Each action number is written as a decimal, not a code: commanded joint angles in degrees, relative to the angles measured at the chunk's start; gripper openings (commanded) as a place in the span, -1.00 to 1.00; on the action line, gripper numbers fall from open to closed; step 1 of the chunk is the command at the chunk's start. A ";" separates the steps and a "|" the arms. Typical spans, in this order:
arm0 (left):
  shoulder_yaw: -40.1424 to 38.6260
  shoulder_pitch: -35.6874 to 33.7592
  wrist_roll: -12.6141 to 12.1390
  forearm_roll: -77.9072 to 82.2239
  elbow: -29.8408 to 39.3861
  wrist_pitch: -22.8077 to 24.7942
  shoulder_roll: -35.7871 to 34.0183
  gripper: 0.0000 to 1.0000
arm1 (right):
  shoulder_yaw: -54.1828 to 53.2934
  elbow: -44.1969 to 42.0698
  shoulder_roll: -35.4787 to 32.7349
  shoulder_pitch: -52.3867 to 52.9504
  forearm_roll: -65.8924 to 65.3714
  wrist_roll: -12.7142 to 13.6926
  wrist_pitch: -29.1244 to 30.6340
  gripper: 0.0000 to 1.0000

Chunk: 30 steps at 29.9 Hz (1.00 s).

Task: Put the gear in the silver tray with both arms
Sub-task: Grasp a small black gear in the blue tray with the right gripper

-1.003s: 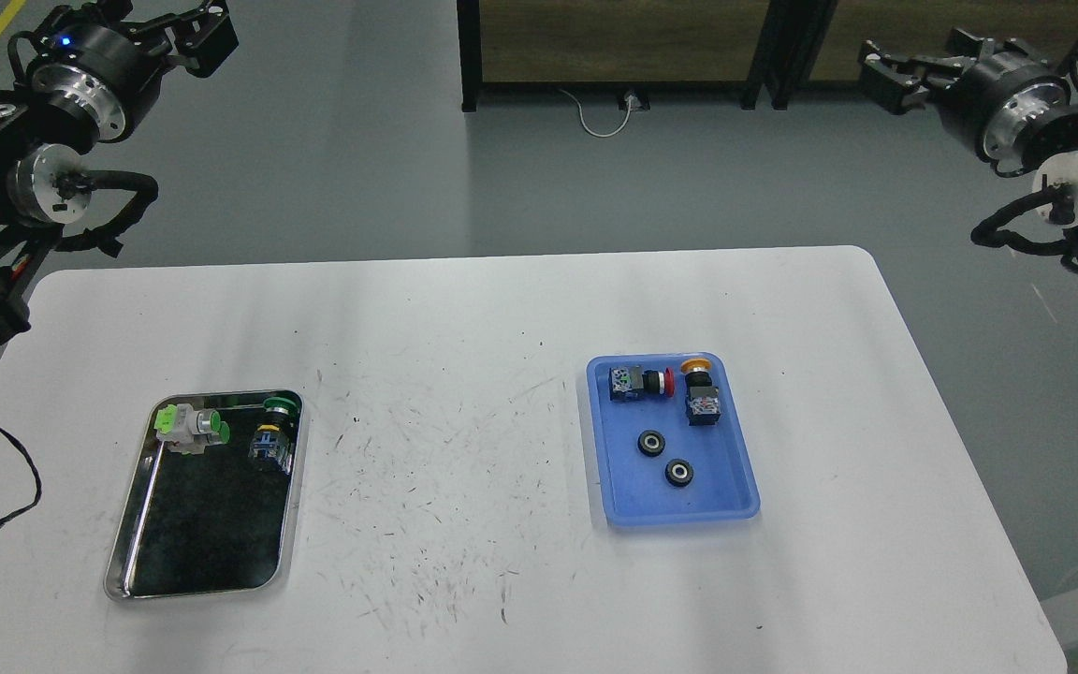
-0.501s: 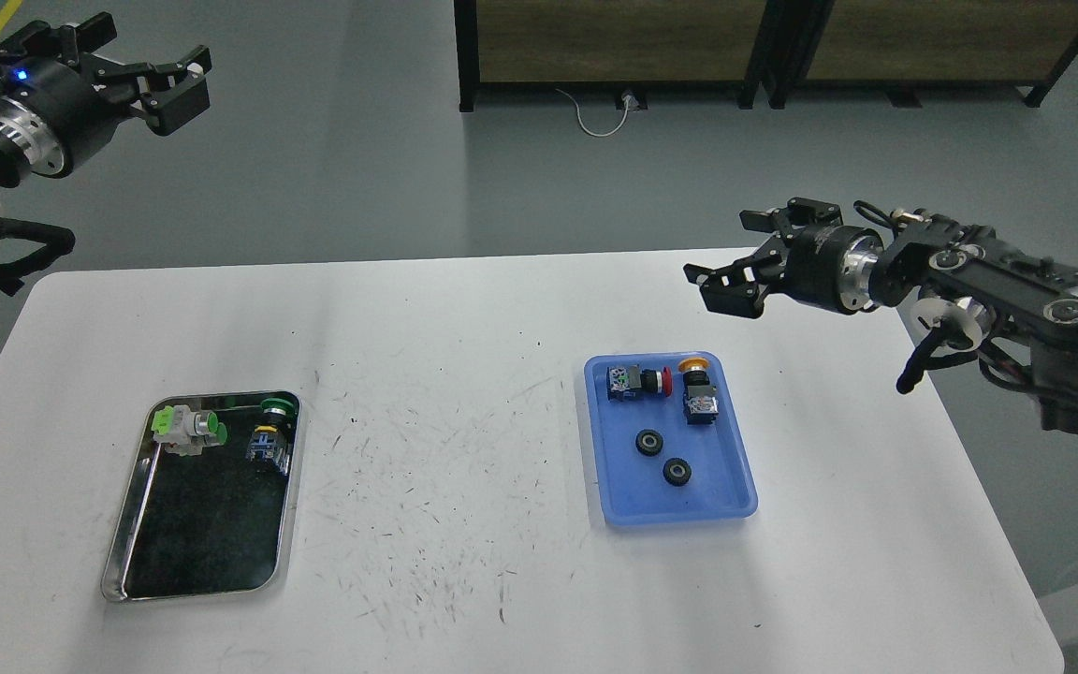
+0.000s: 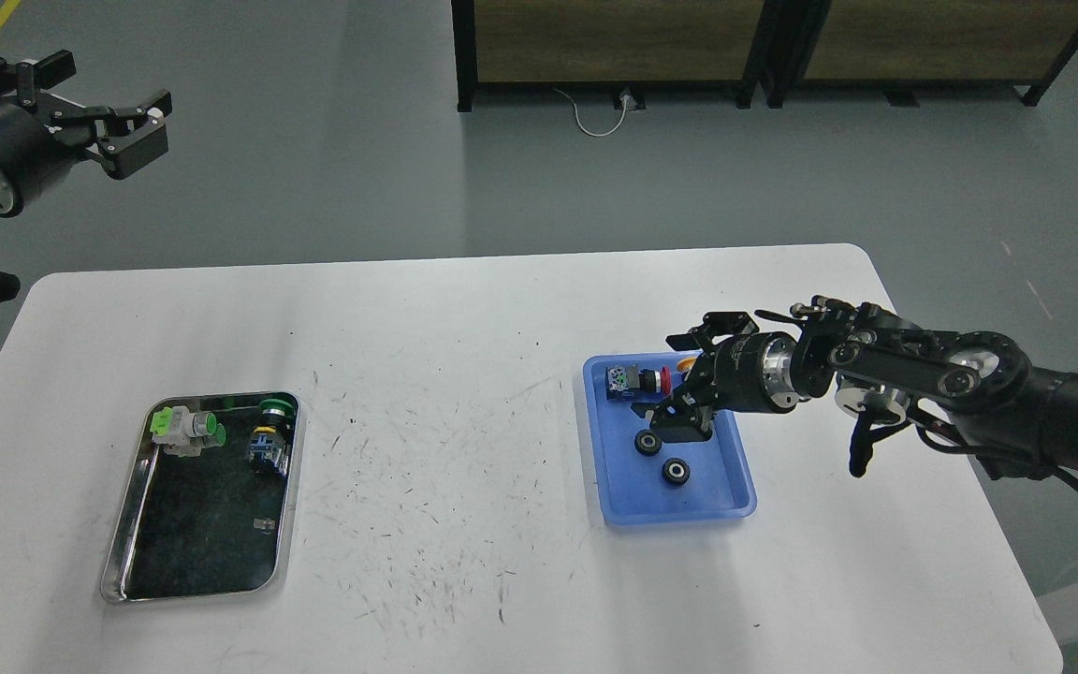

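The silver tray (image 3: 121, 529) lies at the table's left and holds two green push-button switches (image 3: 185, 429) (image 3: 269, 436). Two small black gears (image 3: 648, 443) (image 3: 677, 471) lie in the blue tray (image 3: 712, 487) at the right. My right gripper (image 3: 677, 382) is open and empty, low over the far part of the blue tray, just beyond the farther, left gear. It covers most of a yellow-topped switch. My left gripper (image 3: 107, 98) is open and empty, raised off the table beyond its far left corner.
A red-button switch (image 3: 633, 381) lies in the blue tray's far left corner, next to the right gripper. The white table (image 3: 445, 449) is scuffed between the two trays. A dark cabinet frame (image 3: 764, 47) stands on the floor behind.
My right arm has swung down and left, from above the table's far right edge to low over the blue tray. My left gripper has drawn back toward the left edge of view.
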<state>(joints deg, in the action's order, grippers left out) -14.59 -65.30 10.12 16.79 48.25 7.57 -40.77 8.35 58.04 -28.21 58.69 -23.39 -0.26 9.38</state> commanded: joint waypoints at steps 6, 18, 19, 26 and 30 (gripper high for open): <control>-0.09 0.62 0.08 0.18 0.00 -0.02 -0.89 0.97 | 2.02 -0.56 2.28 -3.23 -2.01 0.79 -0.85 0.99; -0.09 0.79 0.17 0.18 0.00 -0.28 -0.98 0.97 | 0.97 -3.81 4.74 -6.31 -2.98 0.53 -1.91 0.87; -0.09 0.79 0.17 0.18 -0.08 -0.28 -0.98 0.97 | 0.79 -4.07 4.83 -6.31 -2.98 0.53 -1.91 0.85; -0.09 0.88 0.17 0.26 -0.08 -0.28 -0.98 0.97 | 0.44 -6.27 5.80 -7.18 -2.98 0.53 -1.91 0.64; -0.09 0.88 0.17 0.53 -0.08 -0.28 -0.98 0.97 | -0.70 -6.89 6.33 -7.71 -2.98 0.53 -1.91 0.57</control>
<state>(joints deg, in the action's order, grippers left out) -14.68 -64.42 10.28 17.20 48.18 7.29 -41.75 8.30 51.53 -22.25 51.31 -26.37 0.26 7.46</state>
